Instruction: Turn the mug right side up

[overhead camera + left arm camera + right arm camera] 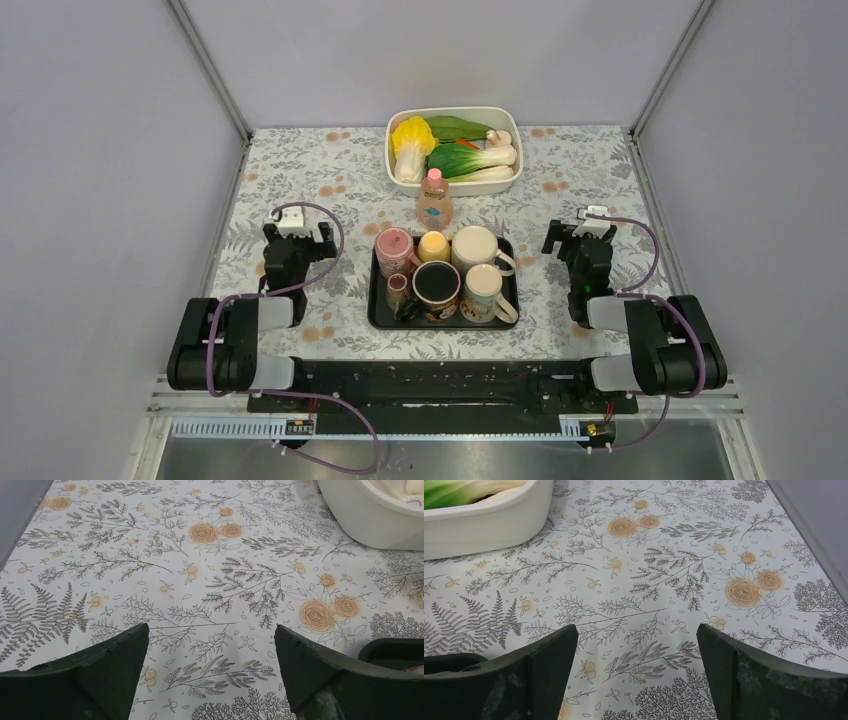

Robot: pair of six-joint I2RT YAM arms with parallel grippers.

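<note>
A black tray [376,310] in the middle of the table holds several mugs. A pink mug [394,247] at its back left shows a flat pink top and seems to stand bottom up. Beside it are a small yellow cup [433,245], a white mug [474,246], a dark-lined mug [437,285] and a pale mug [484,291], which look open upward. My left gripper [298,233] is open and empty, left of the tray. My right gripper [580,236] is open and empty, right of the tray. Each wrist view shows only flowered tablecloth between the fingers, left [210,630] and right [636,630].
A white basin [510,120] of vegetables stands at the back, and shows in the left wrist view [370,525] and the right wrist view [484,527]. A small bottle [434,200] stands between basin and tray. A tray corner [395,650] shows at the right. Grey walls enclose the table.
</note>
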